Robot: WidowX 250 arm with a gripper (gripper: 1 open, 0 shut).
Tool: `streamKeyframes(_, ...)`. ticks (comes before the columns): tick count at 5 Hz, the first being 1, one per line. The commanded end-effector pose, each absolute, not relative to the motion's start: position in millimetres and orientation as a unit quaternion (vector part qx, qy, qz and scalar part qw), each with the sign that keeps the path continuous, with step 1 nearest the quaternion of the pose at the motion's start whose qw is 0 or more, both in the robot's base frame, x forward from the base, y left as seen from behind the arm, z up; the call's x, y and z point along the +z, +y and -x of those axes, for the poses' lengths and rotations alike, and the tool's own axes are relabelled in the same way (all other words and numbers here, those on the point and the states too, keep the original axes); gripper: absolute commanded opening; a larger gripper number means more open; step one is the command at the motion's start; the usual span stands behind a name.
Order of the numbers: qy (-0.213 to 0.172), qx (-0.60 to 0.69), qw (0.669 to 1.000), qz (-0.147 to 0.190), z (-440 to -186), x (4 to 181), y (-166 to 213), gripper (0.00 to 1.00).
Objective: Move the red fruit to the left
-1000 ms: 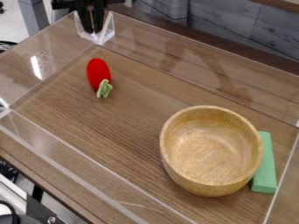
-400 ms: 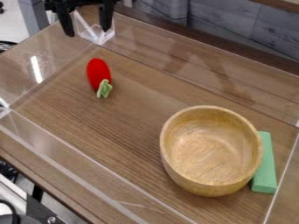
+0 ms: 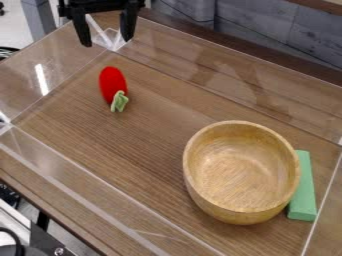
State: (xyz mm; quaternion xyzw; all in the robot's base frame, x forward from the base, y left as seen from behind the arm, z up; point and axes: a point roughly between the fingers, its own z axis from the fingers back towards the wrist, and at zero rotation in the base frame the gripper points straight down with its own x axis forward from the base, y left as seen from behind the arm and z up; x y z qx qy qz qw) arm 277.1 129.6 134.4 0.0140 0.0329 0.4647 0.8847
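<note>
— Black fingers of the gripper [image 3: 107, 27] stand wide apart at the top left of the camera view, with nothing between them. How does that compare with a second ago?

— A second ago those fingers sat close together over the clear plastic corner at the back of the table; since then they have spread to their full width. The hand itself has scarcely shifted; it hangs over the same back-left corner, pointing down.

— And the red fruit [image 3: 111, 83]?

— It lies on the wooden table [image 3: 147, 150] just where it lay in the earlier pictures, unmoved. It rests on its side, red body toward the back, green leafy cap toward the front.

— Where is it relative to the gripper?

— Below the gripper in the picture, so nearer the camera, and almost directly in line with it. The two are apart; the fingers do not touch the fruit.

— What lies farther out?

— Clear plastic walls [image 3: 40, 140] ring the tabletop. Toward the front right, well apart from the fruit, stands a wooden bowl [image 3: 241, 171], upright and empty. A flat light-green bar [image 3: 303, 186] lies just beside the bowl's right side, against the right-hand wall. Neither has moved.
</note>
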Motion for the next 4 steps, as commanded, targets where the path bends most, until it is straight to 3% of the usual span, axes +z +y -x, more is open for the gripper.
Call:
streamKeyframes(1,0.008,0.444,0.896,-0.016,-275.6,148.9,127.0,1.0)
streamKeyframes(4,0.014,0.476,0.879,-0.015,-279.0,169.6,125.4,1.0)
